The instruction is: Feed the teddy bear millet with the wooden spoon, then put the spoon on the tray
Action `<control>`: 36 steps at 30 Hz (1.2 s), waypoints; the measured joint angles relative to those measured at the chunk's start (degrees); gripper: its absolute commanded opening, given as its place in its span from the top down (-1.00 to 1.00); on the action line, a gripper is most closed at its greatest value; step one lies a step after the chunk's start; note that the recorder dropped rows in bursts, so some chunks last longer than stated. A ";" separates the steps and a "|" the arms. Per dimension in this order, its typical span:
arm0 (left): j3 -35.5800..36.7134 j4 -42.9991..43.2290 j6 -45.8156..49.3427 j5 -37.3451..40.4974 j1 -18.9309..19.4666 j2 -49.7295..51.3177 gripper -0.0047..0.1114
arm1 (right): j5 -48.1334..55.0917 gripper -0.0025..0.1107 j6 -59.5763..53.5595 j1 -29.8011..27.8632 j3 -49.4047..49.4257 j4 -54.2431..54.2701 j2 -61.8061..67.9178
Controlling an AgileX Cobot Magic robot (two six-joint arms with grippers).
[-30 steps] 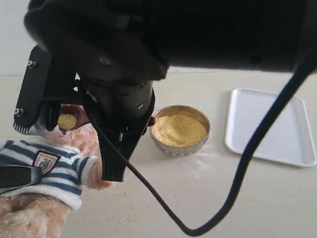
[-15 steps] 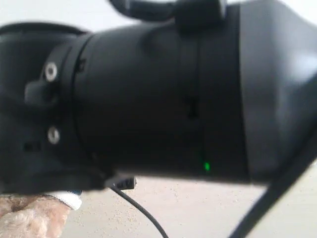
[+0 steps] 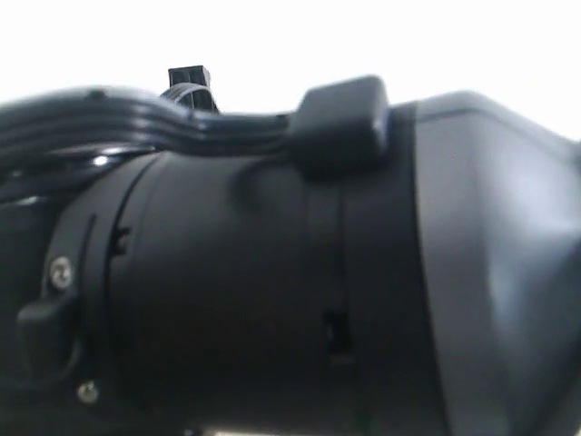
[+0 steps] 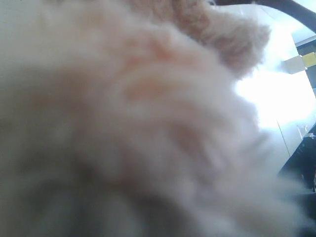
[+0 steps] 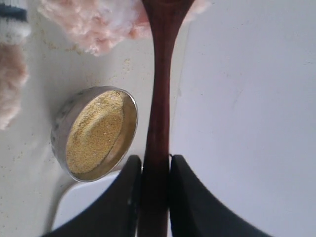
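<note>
In the right wrist view my right gripper [image 5: 155,165] is shut on the handle of the dark wooden spoon [image 5: 160,89]. The spoon's far end reaches the teddy bear [image 5: 98,22], whose fluffy light-brown and white fur meets it at the frame's edge; the spoon's bowl is cut off there. Yellow millet [image 5: 96,131] fills the round metal bowl [image 5: 64,118] beside the spoon. A corner of the white tray [image 5: 86,210] shows past the bowl. The left wrist view is filled with the bear's blurred fur [image 4: 138,108]; my left gripper does not show.
A black arm [image 3: 272,291] fills the exterior view and hides the scene. Loose grains [image 5: 126,63] lie scattered on the pale table [image 5: 237,98] between bear and bowl. Part of the bear's striped sleeve [image 5: 12,12] shows in a corner.
The black arm has swung up in front of the exterior camera, covering the bear, bowl and tray that showed one second ago.
</note>
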 measured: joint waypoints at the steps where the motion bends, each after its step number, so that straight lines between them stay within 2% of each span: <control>1: 0.00 0.00 0.00 0.00 0.00 0.00 0.83 | 0.37 0.93 0.48 0.16 0.00 -0.78 0.13; 15: 0.00 0.00 0.00 0.00 0.00 0.00 0.83 | 0.56 0.93 4.24 1.30 0.00 -2.92 1.63; 25: 0.00 0.00 0.00 0.00 0.00 0.00 0.83 | 0.56 0.93 9.12 0.71 0.00 6.44 -5.04; 30: 0.00 0.00 0.00 0.00 0.00 0.00 0.83 | 0.55 0.93 10.38 -4.28 0.00 16.35 -9.67; 35: 0.00 0.00 0.00 0.00 0.00 0.00 0.83 | 0.65 0.93 12.38 -12.50 0.23 24.84 -13.54; 36: 0.00 0.00 0.00 0.00 0.00 0.00 0.83 | 0.65 0.93 12.68 -16.09 1.90 28.82 -15.09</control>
